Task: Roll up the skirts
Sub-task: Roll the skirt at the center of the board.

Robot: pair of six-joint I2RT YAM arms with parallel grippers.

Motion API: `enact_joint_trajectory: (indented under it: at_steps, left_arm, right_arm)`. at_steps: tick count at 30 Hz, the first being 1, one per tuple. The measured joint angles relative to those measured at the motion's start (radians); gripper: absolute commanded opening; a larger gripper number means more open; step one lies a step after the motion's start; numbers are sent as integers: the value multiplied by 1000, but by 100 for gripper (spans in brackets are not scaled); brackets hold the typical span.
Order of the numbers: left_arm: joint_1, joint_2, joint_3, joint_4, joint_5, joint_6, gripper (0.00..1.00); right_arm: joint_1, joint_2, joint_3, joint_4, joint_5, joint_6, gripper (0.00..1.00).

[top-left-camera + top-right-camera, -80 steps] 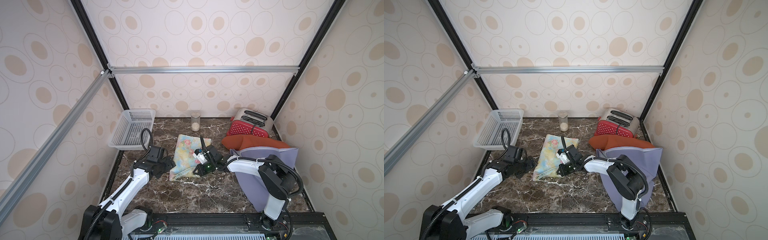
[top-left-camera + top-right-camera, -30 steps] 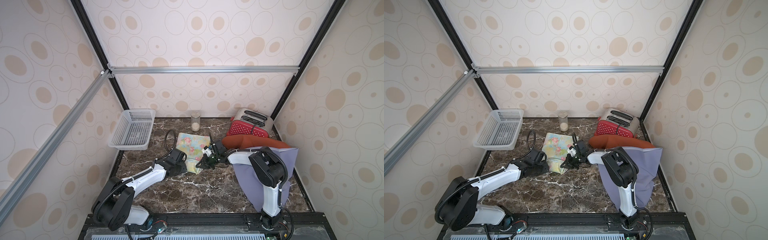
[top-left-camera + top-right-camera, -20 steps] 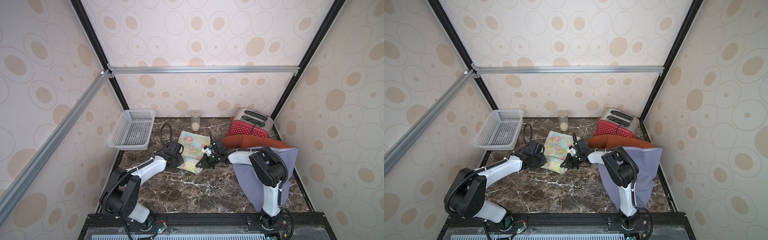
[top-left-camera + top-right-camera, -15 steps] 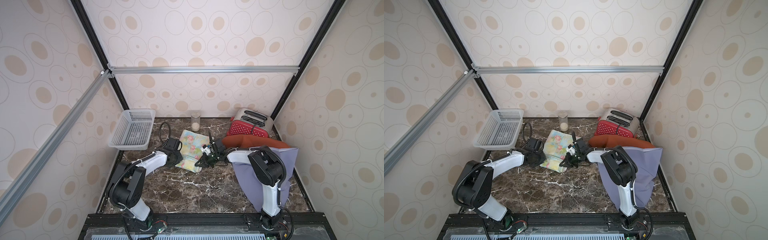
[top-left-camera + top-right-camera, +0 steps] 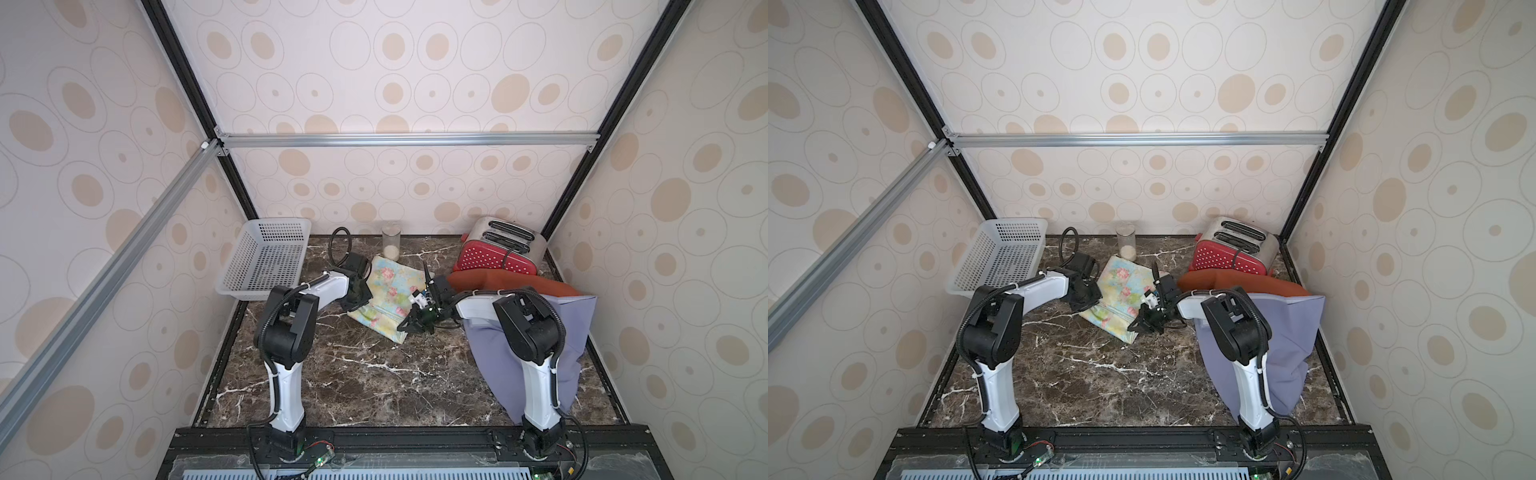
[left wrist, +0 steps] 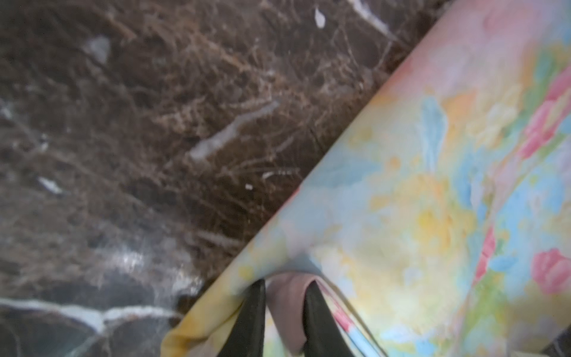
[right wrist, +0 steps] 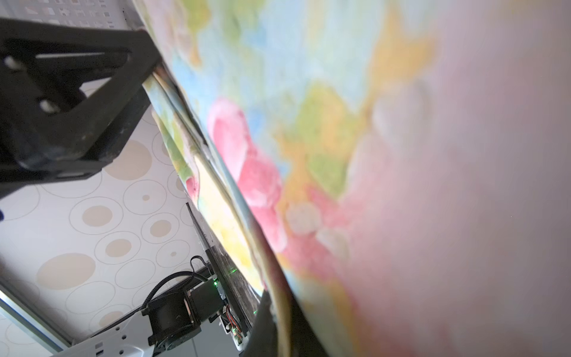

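The floral skirt [image 5: 392, 291] [image 5: 1121, 291] lies folded at the middle back of the marble table [image 5: 374, 382]. My left gripper [image 5: 358, 305] [image 5: 1089, 306] is at the skirt's left edge. In the left wrist view it [image 6: 285, 287] is part open around a pinkish fold of the floral skirt [image 6: 432, 185]. My right gripper [image 5: 409, 325] [image 5: 1138, 325] is at the skirt's near right corner, and in the right wrist view it [image 7: 281, 324] is shut on the hem of the floral skirt [image 7: 309, 123]. The rust-orange skirt [image 5: 498, 283] and the lavender skirt [image 5: 573, 332] lie at the right.
A white mesh basket [image 5: 266, 262] stands at the back left. A glass jar [image 5: 391, 245] stands at the back wall and a red toaster [image 5: 496, 251] in the back right corner. The lavender skirt hangs over the table's right front, behind the right arm's base.
My left arm has swung toward the back along the floral skirt's left edge. The skirt's near end has been carried back with it and the skirt looks shorter. The right gripper has moved a little toward the back and turned.
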Motion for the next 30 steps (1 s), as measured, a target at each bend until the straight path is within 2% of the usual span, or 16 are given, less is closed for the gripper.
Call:
enact_joint_trajectory:
  at_steps: [4,7,9,11,15,19,24,27,30]
  left_arm:
    - [2,39,56,-33,-11,20,19]
    - [5,47,67,-37,-9,27,20]
    - [7,45,67,-39,-9,29,26]
    - [8,37,66,-42,-17,33,39]
    - [24,-26,57,-90,-74,45,50]
    - [41,-172,29,-121,-111,56,49]
    - [14,-368,-98,-75,-79,60,47]
    - [-67,-386,-165,-32,-29,55,47]
    - [-142,-348,-198,20,21,38,42]
  right_arm:
    - [-3,0,4,-13,4,-15,13]
    - [-6,0,7,-19,3,-24,16]
    - [-8,0,9,-24,2,-26,15]
    - [-10,0,9,-27,0,-24,15]
    - [-11,0,10,-33,0,-14,13]
    - [-11,0,15,-43,2,-2,12]
    - [-11,0,22,-54,5,13,12]
    - [-11,2,27,-59,4,23,12]
    - [-11,11,42,-71,1,30,12]
